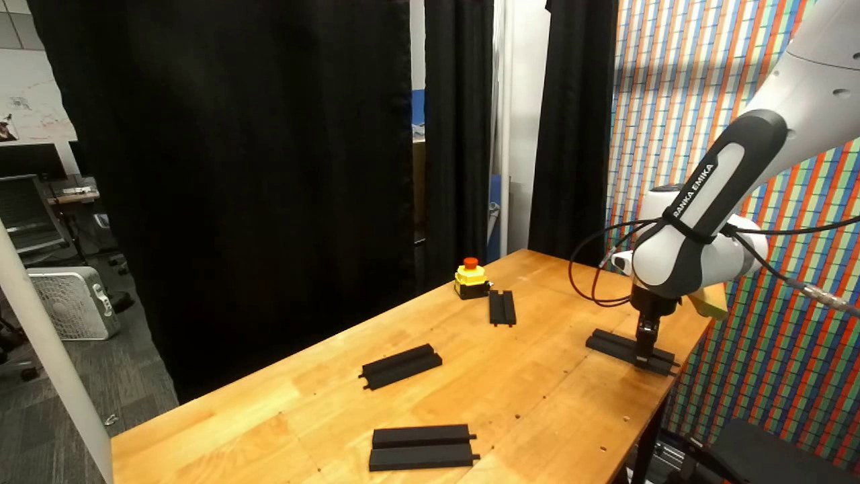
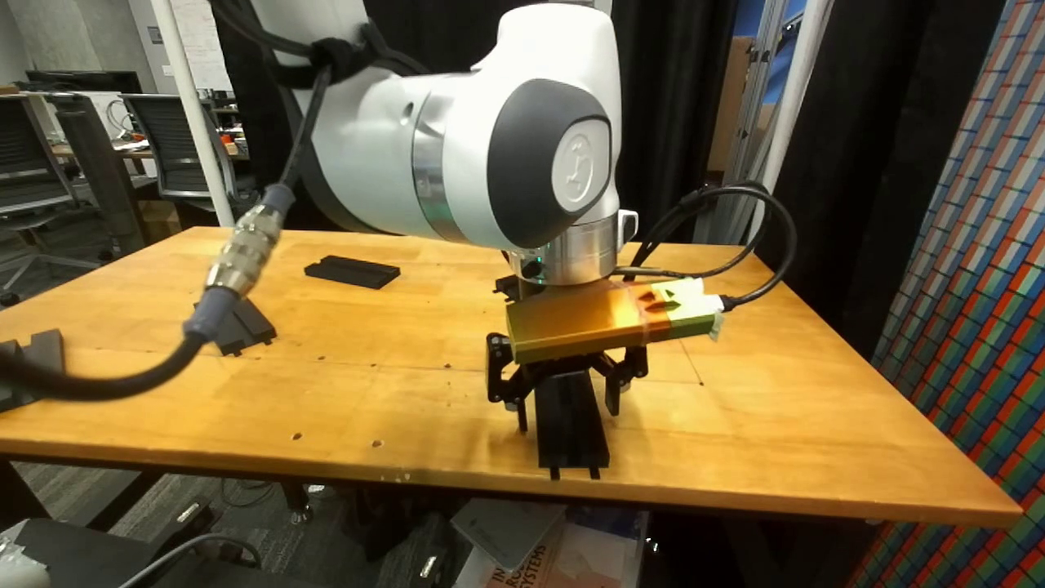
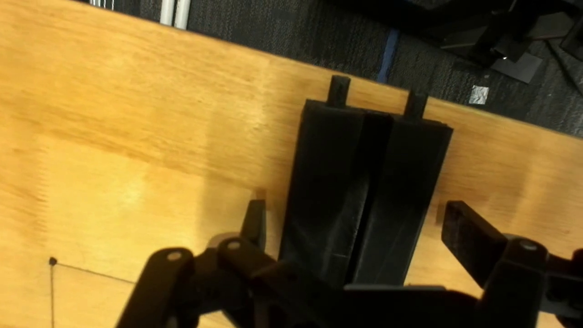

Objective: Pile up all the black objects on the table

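Black curtains hang behind the wooden table, and a colourful patterned backdrop stands beside it. Well apart from the table, a white fan stands on the floor. Above the table, the robot arm is bent, with its wrist pointing downward. Its gripper is low near the table's edge, with the jaws spread wide and free: the fingers are on both sides of one black plate, apart from it. This plate lies on the table, where other black plates are scattered.

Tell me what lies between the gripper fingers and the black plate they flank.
The wrist view shows bare table between the black plate and each finger.
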Available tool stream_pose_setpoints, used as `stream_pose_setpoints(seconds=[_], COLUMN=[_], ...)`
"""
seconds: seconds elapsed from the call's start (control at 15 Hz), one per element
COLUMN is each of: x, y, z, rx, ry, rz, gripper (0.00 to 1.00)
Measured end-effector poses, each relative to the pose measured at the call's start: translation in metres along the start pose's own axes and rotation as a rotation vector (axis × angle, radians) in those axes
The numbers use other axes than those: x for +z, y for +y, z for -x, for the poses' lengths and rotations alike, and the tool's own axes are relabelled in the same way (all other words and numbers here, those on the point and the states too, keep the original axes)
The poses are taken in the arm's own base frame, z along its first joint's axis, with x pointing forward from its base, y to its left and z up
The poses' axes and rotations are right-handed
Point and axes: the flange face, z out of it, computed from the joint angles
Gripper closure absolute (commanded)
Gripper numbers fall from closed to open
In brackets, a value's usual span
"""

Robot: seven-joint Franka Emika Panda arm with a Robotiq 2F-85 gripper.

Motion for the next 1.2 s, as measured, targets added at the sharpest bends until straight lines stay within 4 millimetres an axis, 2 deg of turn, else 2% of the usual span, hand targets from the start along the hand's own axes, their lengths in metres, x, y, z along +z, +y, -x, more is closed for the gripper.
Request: stream_pose_setpoints(seconds=[0.2, 0.53, 0.73, 0.93, 1.2], x=[0.005, 0.003, 0.002, 0.0, -0.005], y=[-0.001, -0.002, -0.013, -0.036, -0.078], z=[0.001, -0.002, -0.015, -0.038, -0.073], rx=[0.013, 0.034, 0.033, 0.023, 0.045], ry=[0.001, 0.019, 0.028, 0.038, 0.063], rz=[-0.01, -0.019, -0.027, -0.038, -0.091], gripper=[0.51, 0.53, 0.53, 0.53, 0.53])
